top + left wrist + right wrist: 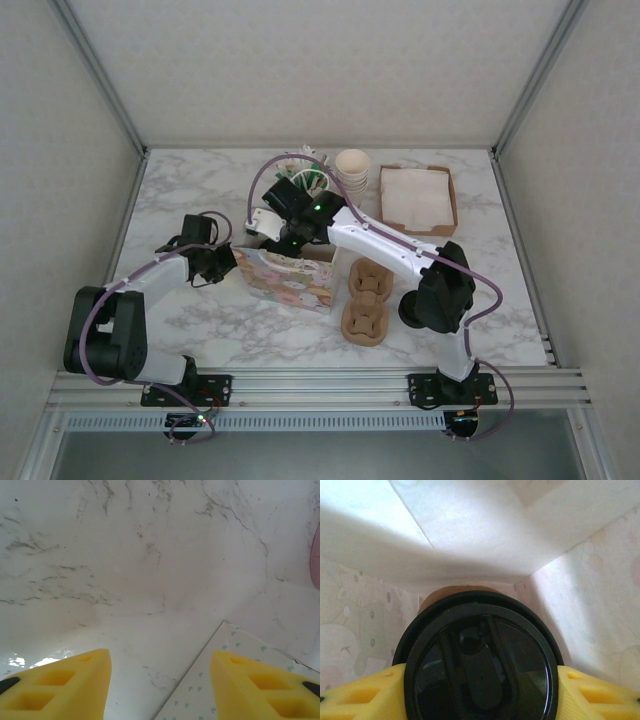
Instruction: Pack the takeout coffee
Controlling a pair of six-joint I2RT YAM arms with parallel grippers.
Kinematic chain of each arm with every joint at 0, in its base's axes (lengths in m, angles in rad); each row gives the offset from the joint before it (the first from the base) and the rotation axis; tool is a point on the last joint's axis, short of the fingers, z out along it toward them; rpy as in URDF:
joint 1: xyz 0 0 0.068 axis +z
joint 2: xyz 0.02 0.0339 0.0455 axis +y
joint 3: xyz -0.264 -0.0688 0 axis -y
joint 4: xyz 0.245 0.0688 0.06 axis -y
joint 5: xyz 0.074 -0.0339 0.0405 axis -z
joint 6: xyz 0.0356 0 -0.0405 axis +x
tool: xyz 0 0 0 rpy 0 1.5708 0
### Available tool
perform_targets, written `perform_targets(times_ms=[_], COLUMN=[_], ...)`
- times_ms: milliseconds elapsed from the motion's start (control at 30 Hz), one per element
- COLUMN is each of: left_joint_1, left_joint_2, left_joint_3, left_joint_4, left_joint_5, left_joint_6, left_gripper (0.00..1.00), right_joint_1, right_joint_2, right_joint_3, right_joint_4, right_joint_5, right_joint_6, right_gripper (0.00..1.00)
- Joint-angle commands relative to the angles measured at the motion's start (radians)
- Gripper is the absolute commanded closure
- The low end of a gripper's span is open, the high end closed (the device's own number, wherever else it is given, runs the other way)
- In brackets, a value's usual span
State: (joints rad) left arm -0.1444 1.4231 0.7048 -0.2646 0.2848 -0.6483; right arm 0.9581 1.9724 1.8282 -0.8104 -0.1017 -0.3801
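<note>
The takeout coffee (480,660), a brown cup under a round black lid, hangs inside the patterned paper bag (470,530), with the bag's white walls all round it. My right gripper (480,695) is shut on it, a yellow finger (360,697) on each side of the lid. From above, the right gripper (290,235) reaches into the mouth of the bag (290,282). My left gripper (222,262) stands open at the bag's left end. In the left wrist view its jaws (160,680) show bare marble between them, and the right finger overlaps the bag's heart-printed panel (205,695).
Stacked cream paper cups (352,165) and a brown box of white napkins (418,198) stand at the back. One two-cup pulp carrier lies right of the bag. A low black round item (408,310) sits partly behind the right arm. Green-and-white packets (310,178) lie behind the gripper.
</note>
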Motion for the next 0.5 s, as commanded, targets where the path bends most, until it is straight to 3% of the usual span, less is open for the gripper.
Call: perform_targets(times_ms=[0,333,467], left_joint_1=[-0.011,-0.012,-0.015], left_joint_2=[0.013,0.020,0.017], left_joint_3=[-0.005,-0.005,-0.006], left_joint_4=[0.009,0.009,0.010], left_joint_5=[-0.013,-0.016,-0.017], left_joint_6=[-0.004,-0.004,-0.004], left_gripper=[0.45,0.45,0.45], right_joint_1=[0.012,0.015,0.015], right_joint_2=[0.022,-0.025,-0.061], right_joint_3=[-0.071,-0.026,0.005], right_joint_4=[-0.067,-0.060,-0.023], right_joint_5=[-0.031,0.002,-0.039], right_joint_6=[0.022,0.020,0.038], right_gripper=[0.47,0.47,0.47])
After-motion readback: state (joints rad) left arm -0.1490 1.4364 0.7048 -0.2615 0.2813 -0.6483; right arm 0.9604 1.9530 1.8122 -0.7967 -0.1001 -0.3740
